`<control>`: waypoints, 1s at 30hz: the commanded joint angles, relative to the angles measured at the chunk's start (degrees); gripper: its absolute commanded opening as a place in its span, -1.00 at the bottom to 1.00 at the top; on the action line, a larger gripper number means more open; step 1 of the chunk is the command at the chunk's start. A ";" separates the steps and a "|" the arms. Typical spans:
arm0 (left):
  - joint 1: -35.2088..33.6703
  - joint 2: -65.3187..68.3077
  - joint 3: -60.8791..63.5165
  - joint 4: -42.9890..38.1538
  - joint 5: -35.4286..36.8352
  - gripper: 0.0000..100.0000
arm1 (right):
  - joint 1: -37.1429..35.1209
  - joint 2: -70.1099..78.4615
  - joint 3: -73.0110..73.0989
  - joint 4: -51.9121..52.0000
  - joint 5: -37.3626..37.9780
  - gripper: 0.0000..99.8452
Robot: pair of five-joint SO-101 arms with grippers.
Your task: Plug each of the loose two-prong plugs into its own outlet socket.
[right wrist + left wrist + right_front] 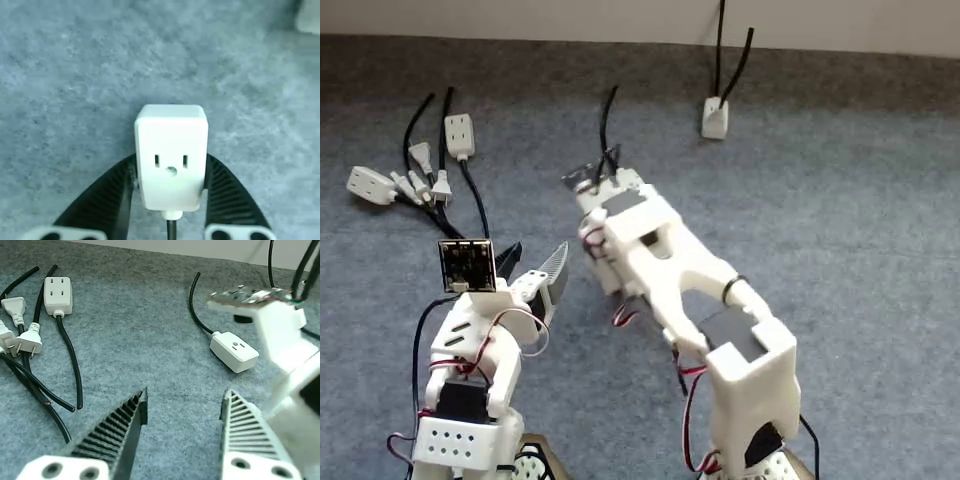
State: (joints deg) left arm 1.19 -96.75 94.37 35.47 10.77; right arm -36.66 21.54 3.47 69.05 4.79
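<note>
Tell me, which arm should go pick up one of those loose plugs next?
Left, probably. The left gripper, open, is nearer the loose plugs; the right gripper sits at an outlet socket.

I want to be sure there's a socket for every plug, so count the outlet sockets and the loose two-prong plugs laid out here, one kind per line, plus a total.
Outlet sockets: 5
Loose two-prong plugs: 4
Total: 9

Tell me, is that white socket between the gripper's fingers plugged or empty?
Empty: the outlet socket shows bare slots, with no plug in it.
</note>
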 commanded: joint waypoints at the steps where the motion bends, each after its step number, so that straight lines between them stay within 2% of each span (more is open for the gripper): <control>1: 0.84 -0.40 -0.48 -1.93 -0.18 -0.50 | 9.80 -0.31 -6.81 1.63 -0.35 -0.74; 4: 1.01 -0.40 -0.48 -1.93 -0.18 -0.50 | 13.85 0.84 -7.60 -3.47 -0.53 -0.74; 8: 1.01 -0.40 -0.48 -1.93 -0.18 -0.50 | 15.78 4.18 -7.25 -8.92 -2.20 -0.74; 11: 1.01 -0.40 -0.48 -1.93 -0.18 -0.50 | 15.87 5.58 -7.87 -8.75 -7.82 -0.67; 16: 1.01 -0.40 -0.48 -1.93 -0.18 -0.50 | 16.13 3.74 -11.12 -5.85 -9.14 -0.42; 22: 1.01 -0.40 -0.48 -1.93 -0.18 -0.50 | 17.71 0.22 -12.62 -3.56 -8.79 -0.40; 30: 1.01 -0.40 -0.48 -1.93 -0.18 -0.50 | 25.54 0.04 -12.53 -5.67 -8.62 -0.40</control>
State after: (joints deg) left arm 1.19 -96.75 94.37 35.47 10.77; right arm -15.03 25.49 -6.20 65.01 -3.65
